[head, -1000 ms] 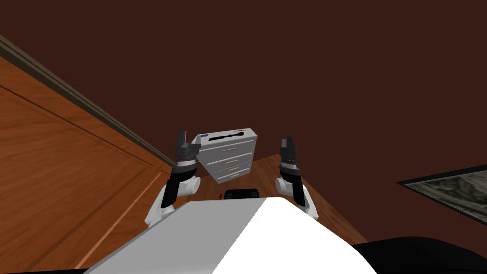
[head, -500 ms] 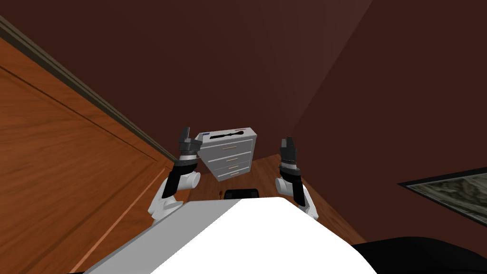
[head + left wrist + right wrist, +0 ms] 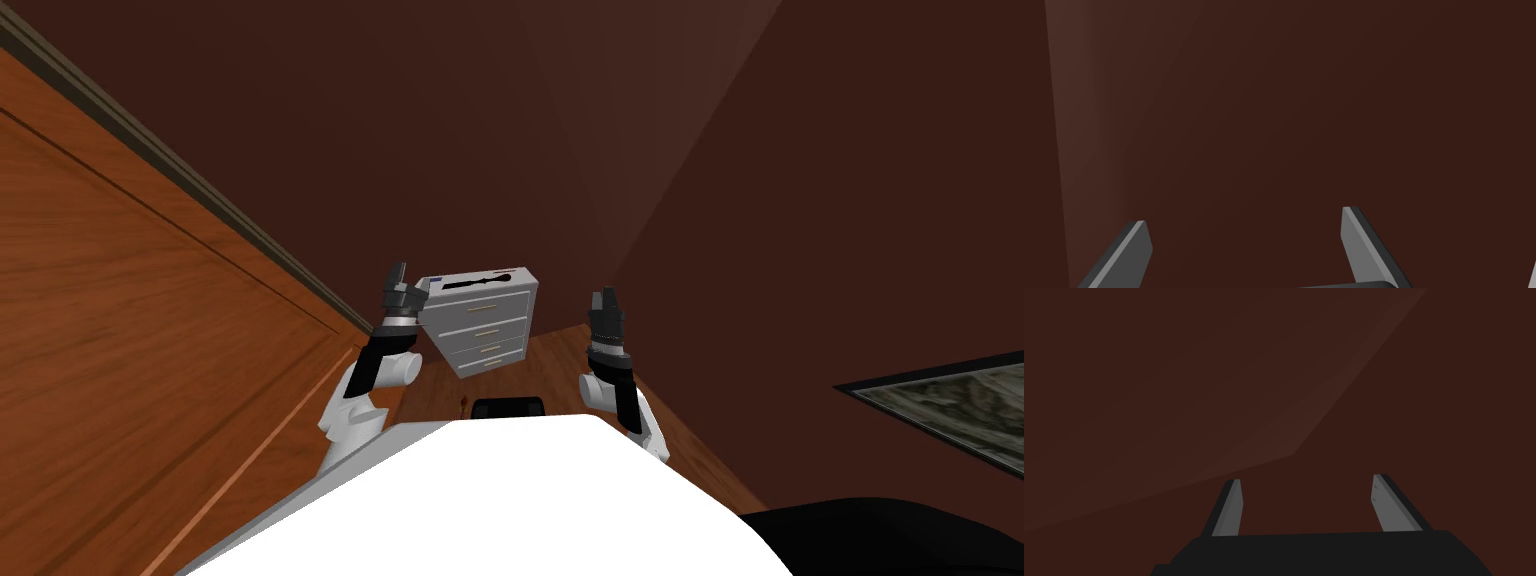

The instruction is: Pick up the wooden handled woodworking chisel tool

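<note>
Chisel (image 3: 478,283) lies flat as a slim dark shape along the top of a pale grey chest of drawers (image 3: 485,335). The chest stands ahead on the wood floor (image 3: 556,352) against a dark brown wall (image 3: 560,150). A small blue item (image 3: 430,283) sits near the left end of the same top, apart from the tool as far as I can tell.

The left pincer (image 3: 399,272) is raised just beside the chest's upper left corner, its fingers (image 3: 1134,245) spread wide with nothing between them. The right pincer (image 3: 603,296) is up on the other side, well apart from the chest, likewise spread and empty. Both wrists face bare wall, so I judge the step in hand to be the approach, with the grasp not yet begun.

To do it well:
- Bring the left hand over the top and tip the wrist down until its camera finds the tool.
- Turn the fingers to straddle the tool across its narrow width, not along it.
- Come down straight and stop short of the top, so the blades do not strike it.
- Keep off the blue item.
- Close on the thicker handle end.

Which end is the handle I cannot tell from here.
</note>
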